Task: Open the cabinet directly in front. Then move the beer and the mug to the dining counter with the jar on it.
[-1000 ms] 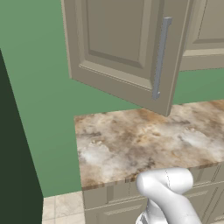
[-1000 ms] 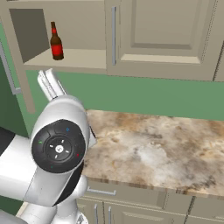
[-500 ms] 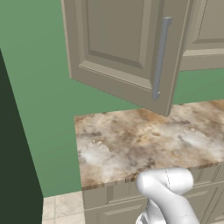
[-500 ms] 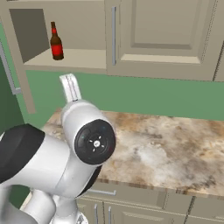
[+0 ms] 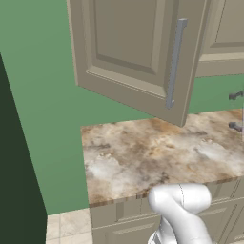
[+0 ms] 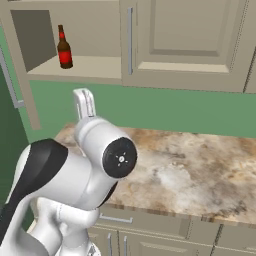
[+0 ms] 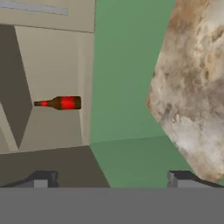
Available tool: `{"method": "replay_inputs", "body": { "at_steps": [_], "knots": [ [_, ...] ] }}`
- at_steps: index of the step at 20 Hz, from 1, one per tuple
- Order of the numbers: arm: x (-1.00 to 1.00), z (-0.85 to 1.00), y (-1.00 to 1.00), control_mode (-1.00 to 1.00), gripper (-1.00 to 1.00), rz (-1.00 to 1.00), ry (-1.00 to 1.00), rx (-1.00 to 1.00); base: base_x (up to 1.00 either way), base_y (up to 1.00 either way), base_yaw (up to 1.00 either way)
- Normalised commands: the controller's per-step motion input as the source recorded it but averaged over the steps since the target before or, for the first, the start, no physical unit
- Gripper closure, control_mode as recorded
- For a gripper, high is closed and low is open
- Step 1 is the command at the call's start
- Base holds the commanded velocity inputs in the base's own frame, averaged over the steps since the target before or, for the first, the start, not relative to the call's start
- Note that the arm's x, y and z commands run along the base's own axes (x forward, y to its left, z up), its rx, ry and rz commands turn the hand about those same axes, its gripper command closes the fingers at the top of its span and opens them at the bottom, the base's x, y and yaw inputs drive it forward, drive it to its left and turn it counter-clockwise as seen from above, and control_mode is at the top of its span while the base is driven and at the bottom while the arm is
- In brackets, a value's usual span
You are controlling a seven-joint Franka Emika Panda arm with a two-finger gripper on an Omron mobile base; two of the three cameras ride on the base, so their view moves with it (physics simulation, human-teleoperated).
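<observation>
One cabinet [image 6: 75, 45] door stands swung open at the left, its grey bar handle [image 5: 174, 64] facing the left base camera, and the shelf [image 6: 85, 67] behind it is in sight only from the right base camera and the hand. On that shelf, toward its left end, the beer [image 6: 64, 48] stands upright, well inside the opening. In the hand view the picture is rolled, so the bottle [image 7: 59, 103] lies sideways on screen at middle left, far ahead of the gripper [image 7: 111, 178] and off to one side of its line. Both dark fingertips [image 7: 41, 178] stand wide apart with nothing between them. To the right, the marble bench [image 6: 200, 165] runs under the closed doors, below the green wall [image 6: 165, 107].
</observation>
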Motion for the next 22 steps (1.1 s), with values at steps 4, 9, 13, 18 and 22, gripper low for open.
{"method": "replay_inputs", "body": {
  "at_steps": [4,9,13,18,22],
  "knots": [
    [0.58,-0.04,0.43,-1.0,-1.0,0.12,0.1,0.0,0.0,0.0,0.0],
    [0.52,0.0,0.28,-1.0,-1.0,0.18,0.03,0.0,0.0,0.0,0.0],
    [0.37,0.0,0.2,-1.0,-1.0,0.17,0.0,0.06,0.0,0.0,0.0],
    [0.32,0.0,0.13,-1.0,-1.0,0.16,0.0,0.1,0.0,0.0,0.0],
    [0.24,0.0,0.07,-1.0,-1.0,0.15,0.0,0.1,0.0,0.0,0.0]
  ]
}}
